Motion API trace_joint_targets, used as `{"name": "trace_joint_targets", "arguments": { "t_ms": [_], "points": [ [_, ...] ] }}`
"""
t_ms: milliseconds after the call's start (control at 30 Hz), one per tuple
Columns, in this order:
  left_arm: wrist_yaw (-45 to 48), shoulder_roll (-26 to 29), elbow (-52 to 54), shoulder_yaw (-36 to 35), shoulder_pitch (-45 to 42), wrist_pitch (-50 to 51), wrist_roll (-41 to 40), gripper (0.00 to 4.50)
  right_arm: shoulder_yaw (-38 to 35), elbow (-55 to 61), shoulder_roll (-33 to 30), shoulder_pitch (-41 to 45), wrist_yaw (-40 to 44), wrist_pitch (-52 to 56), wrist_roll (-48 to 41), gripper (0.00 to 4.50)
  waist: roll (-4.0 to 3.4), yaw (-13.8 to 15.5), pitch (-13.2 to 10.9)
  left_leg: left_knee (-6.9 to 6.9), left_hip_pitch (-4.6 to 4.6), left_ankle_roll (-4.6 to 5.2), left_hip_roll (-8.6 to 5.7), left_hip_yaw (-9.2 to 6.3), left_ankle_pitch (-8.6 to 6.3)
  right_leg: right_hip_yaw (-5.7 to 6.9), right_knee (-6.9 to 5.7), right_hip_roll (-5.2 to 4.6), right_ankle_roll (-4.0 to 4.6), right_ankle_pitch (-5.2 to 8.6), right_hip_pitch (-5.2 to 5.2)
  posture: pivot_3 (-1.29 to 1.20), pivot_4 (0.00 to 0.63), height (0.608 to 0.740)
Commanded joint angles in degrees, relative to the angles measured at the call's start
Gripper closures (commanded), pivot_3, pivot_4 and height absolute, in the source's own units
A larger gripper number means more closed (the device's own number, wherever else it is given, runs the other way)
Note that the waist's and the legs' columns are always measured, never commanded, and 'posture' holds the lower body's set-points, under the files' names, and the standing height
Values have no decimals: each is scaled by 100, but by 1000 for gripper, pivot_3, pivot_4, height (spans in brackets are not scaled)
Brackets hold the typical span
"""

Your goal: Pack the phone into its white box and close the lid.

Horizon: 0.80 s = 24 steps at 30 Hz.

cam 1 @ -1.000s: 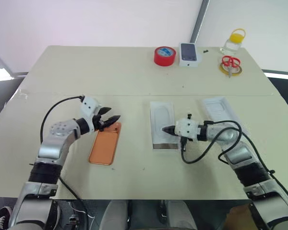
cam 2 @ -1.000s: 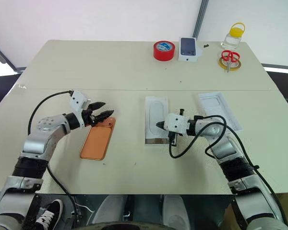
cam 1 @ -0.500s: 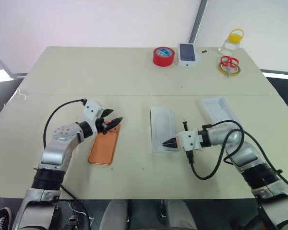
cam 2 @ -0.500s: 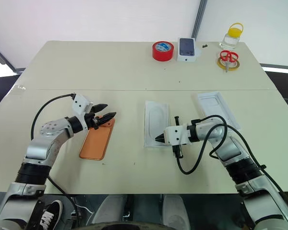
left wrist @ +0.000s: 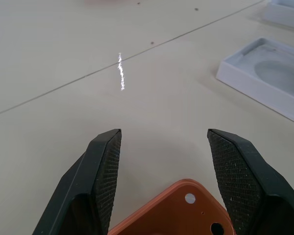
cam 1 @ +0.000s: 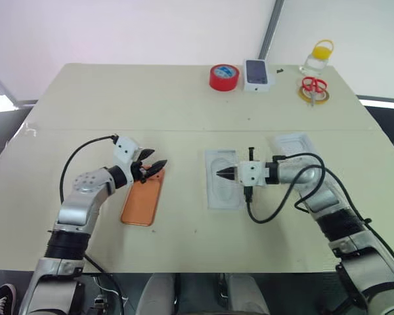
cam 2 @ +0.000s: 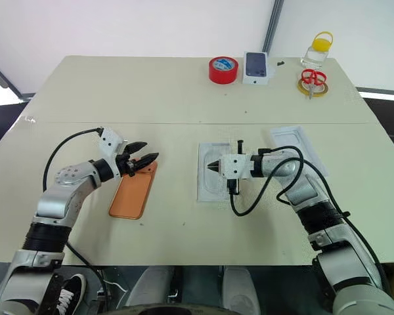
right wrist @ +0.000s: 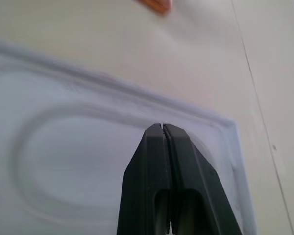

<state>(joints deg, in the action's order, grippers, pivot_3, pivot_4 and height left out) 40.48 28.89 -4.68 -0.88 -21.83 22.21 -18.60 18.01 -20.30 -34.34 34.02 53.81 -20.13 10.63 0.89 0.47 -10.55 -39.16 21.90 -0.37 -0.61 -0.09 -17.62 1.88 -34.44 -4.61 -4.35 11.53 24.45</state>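
The orange phone [cam 1: 142,200] lies flat on the table at the left, its far end under my left gripper [cam 1: 155,168]. That gripper is open, with one fingertip [left wrist: 110,147] on each side above the phone's corner [left wrist: 181,210], holding nothing. The white box [cam 1: 223,178] sits in the middle with a white card with an oval outline [right wrist: 63,161] over its floor. My right gripper [cam 1: 224,173] is shut and points over the box's middle, just above the card. The lid [cam 1: 294,146] lies to the right of the box, partly behind my right arm.
At the table's far edge stand a red tape roll [cam 1: 224,77], a small white box printed with a phone [cam 1: 257,73], a bottle with a yellow cap [cam 1: 317,58] and red scissors [cam 1: 313,85]. A seam crosses the table [cam 1: 85,131].
My shut right gripper drew back to the box's near end, then moved forward over its middle. The dark strip at the box's near end no longer shows. The left gripper stayed put.
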Motion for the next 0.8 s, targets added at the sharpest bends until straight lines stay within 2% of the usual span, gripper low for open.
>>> {"name": "trace_joint_targets", "arguments": {
  "t_ms": [33, 267, 400, 500, 567, 667, 800],
  "points": [
    [-124, 163, 11, -34, 8, -111, 280, 1540, 432, -466, -175, 267, -749, -654, 1192, 4451, -1, -13, 0, 0, 0, 0, 0, 1, 0, 0, -3, 0, 0, 0, 2, 0, 150, 740],
    [118, 344, 260, -229, 233, 540, -70, 1540, 337, -362, 38, 336, -656, -656, 821, 4451, 1, -44, 1, 1, -16, -1, 1, 5, 0, -4, -10, 0, 0, 0, -8, 0, 150, 740],
    [326, 565, 461, -786, 275, 2061, -1055, 1540, -38, -31, 331, 303, -441, -23, 22, 4451, 1, -117, 1, 3, -18, 0, 4, 2, 0, -4, -17, 0, -1, 0, -8, 0, 150, 740],
    [418, 818, 413, -1266, 236, 2635, -1498, 1540, -214, 183, 455, 477, -981, 172, 228, 4451, 1, -131, 0, 2, -23, 0, 3, 2, 0, -5, -46, -3, -2, 1, 0, 0, 150, 740],
    [380, 903, 292, -1586, 199, 2855, -1715, 1540, -263, 459, 705, 613, -1230, 697, 306, 4451, 2, -138, -3, 2, -27, 0, 2, 3, 0, -6, -52, -4, -1, 2, 1, 0, 150, 740],
    [476, 1048, 196, -1792, 286, 3291, -2004, 1540, -128, 923, 1122, 645, -1179, 1300, 194, 4451, 3, -153, -2, 5, -34, -1, 5, 2, 0, -9, -65, 0, 3, 5, 7, 0, 150, 740],
    [707, 1323, 93, -1701, 596, 3938, -2207, 1540, 346, 1424, 1682, 601, -502, 2537, -97, 4451, 2, -148, -2, 10, -38, -2, 9, -2, 1, -8, -72, 6, 12, 10, 6, 0, 150, 740]
  ]
}}
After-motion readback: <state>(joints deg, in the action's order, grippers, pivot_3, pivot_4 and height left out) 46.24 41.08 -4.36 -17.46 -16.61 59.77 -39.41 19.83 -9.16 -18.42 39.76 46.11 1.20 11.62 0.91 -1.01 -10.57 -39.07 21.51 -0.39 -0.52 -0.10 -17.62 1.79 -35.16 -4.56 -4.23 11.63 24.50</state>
